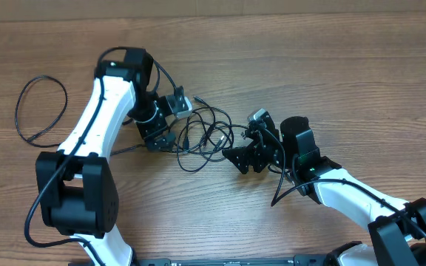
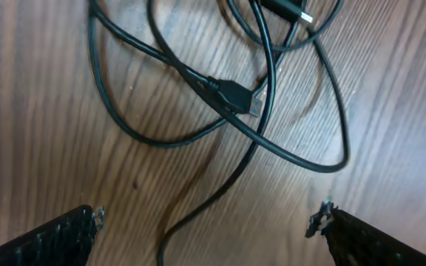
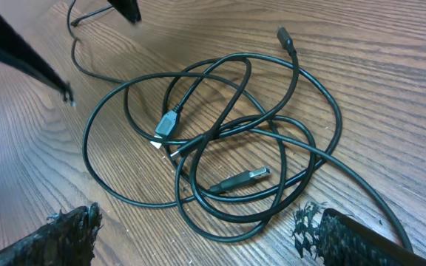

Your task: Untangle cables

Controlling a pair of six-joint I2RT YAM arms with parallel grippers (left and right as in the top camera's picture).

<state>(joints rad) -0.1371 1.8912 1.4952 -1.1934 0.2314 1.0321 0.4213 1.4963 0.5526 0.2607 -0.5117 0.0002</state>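
Overhead view: the cables point(image 1: 205, 137) sit in one loose tangle right at the middle of the wooden table point(image 1: 331, 66), with the left gripper point(image 1: 161, 140) just off the heap at 9 o'clock and the right gripper point(image 1: 241, 159) close in at about 4 o'clock. Way out at 9 o'clock, beyond the left arm, a loose loop point(image 1: 17, 111) of thin cord lies flat, running back under the arm to the tangle. Over to the left wrist camera: the jaws are spread as wide as they go, gripping nothing. The crossed strands lie ahead at 12 o'clock, with a silver-tipped plug point(image 2: 231, 94) in the crossing. One strand trails down towards 6 o'clock, into the gap between the fingers, and touches neither. Now the right wrist camera: these jaws gape wide too, and they are empty as well. The whole bundle of coils is spread out at 12 o'clock, and the nearest loop curves down between the two fingertips. A second plug point(image 3: 242, 178) lies inside the coils.
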